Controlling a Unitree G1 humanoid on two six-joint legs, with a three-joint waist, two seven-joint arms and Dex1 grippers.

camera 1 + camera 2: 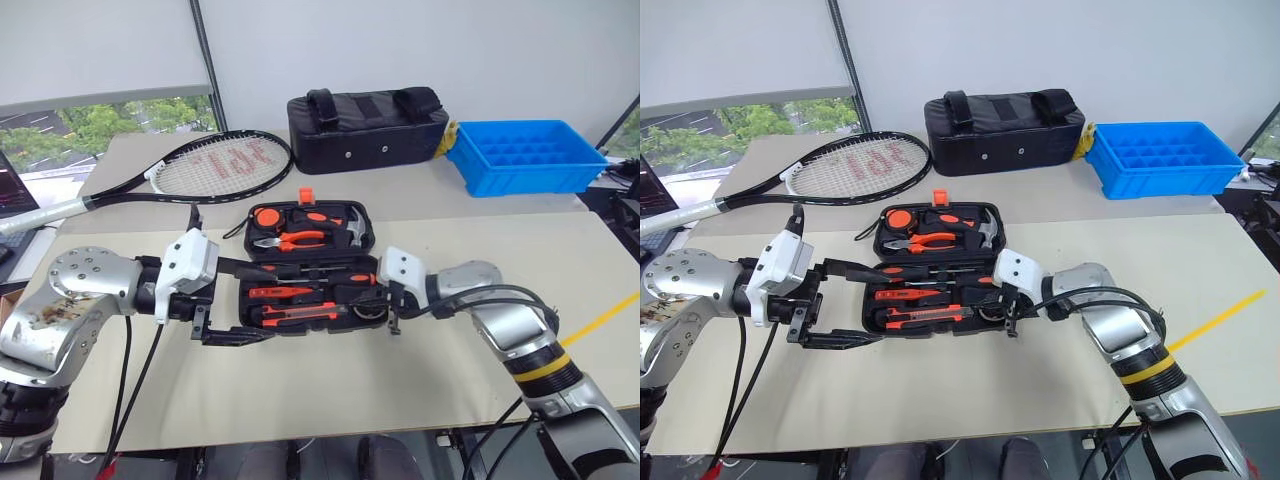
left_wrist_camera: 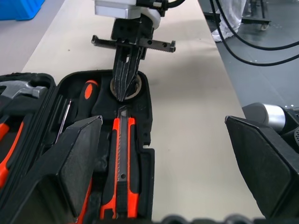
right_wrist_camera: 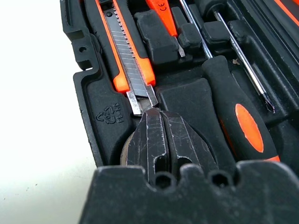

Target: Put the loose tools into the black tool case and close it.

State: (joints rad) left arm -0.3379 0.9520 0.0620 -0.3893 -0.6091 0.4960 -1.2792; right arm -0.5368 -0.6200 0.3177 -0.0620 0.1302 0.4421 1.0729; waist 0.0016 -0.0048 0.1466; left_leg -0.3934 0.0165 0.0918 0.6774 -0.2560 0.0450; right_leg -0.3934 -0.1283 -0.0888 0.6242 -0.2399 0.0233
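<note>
The black tool case (image 1: pixel 305 268) lay open on the table (image 1: pixel 420 370), in front of the tennis racket (image 1: pixel 215 165). The utility knife (image 2: pixel 120 163) sat in its slot along the near edge, with the tape roll (image 2: pixel 125 88) in the round recess at the end of that edge and a screwdriver (image 3: pixel 243 116) beside them. The right gripper (image 2: pixel 126 95) pressed down on the tape roll, fingers together; whether they pinched it could not be determined. The left gripper (image 1: pixel 225 300) hovered at the case's left end, fingers wide apart, holding nothing. A black bag (image 1: pixel 365 128) and blue tray (image 1: pixel 525 155) stood behind.
</note>
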